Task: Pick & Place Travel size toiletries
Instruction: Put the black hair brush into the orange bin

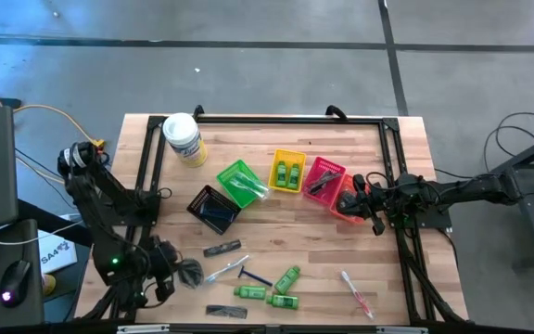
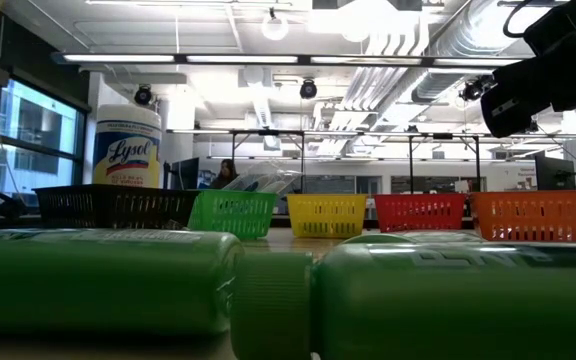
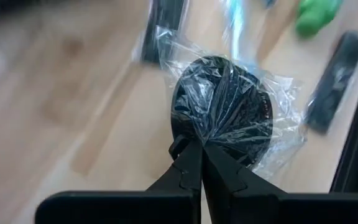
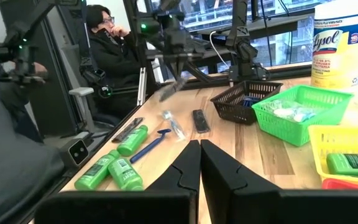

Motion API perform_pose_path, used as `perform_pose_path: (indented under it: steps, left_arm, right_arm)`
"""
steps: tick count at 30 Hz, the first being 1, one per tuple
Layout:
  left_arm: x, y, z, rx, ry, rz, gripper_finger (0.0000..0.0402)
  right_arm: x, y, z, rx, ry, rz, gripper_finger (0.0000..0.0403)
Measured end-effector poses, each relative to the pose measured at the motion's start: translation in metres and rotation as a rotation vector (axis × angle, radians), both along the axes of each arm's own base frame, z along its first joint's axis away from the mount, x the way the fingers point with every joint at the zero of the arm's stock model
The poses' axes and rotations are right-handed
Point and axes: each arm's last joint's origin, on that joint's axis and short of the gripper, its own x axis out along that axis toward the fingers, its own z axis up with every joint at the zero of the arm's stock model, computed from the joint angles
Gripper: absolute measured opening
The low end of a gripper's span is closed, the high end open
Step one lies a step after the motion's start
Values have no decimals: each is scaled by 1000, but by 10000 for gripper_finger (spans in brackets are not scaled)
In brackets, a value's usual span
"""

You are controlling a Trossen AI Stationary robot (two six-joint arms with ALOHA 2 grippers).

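The travel size toiletries lie on the near part of the wooden table: green mini bottles (image 1: 284,301), a blue razor (image 1: 253,276), wrapped toothbrushes (image 1: 222,271), and black combs (image 1: 222,248). My left gripper (image 3: 201,149) is at the near left (image 1: 176,272), shut on a dark mesh bundle (image 3: 229,112) in clear wrap. The right wrist view shows that bundle (image 4: 169,89) raised above the table. My right gripper (image 4: 200,155) is shut on nothing and waits by the orange basket (image 1: 349,209) at the right. My left gripper pinches the crinkled clear wrap (image 3: 211,138) at the bundle's edge between its two fingertips. The fingers slant down at it from above. The dark mesh bundle hangs just past the fingertips, and the right wrist view shows it clear of the table.
A row of small baskets crosses the table's middle: black (image 1: 213,208), green (image 1: 241,183), yellow (image 1: 288,171), red (image 1: 324,178) and orange. A white-lidded tub (image 1: 184,139) stands at the far left. A person (image 4: 107,37) sits beyond the table's near-left side.
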Motion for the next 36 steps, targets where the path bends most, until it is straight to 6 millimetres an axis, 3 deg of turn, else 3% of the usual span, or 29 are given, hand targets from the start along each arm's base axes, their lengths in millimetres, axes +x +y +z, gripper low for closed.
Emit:
perform_pose_path:
  steps: [6,10,15,20,27,36]
  left_arm:
    - [8,-1,26,130,-135,-31,0]
    - [24,7,31,207,-160,-49,0]
    - [62,26,37,281,-156,-111,0]
    - [107,46,54,345,-276,-261,0]
    - [161,93,73,384,-439,-408,0]
    - [203,165,85,351,-651,-445,0]
  right_arm:
    - [0,0,0,0,1,2,5]
    - [0,0,0,-1,0,6,5]
    - [0,0,0,-5,-1,8,5]
    - [0,0,1,-6,-7,6,5]
    - [0,0,12,-24,-129,11,5]
    - [-3,-1,31,-90,-349,-44,5]
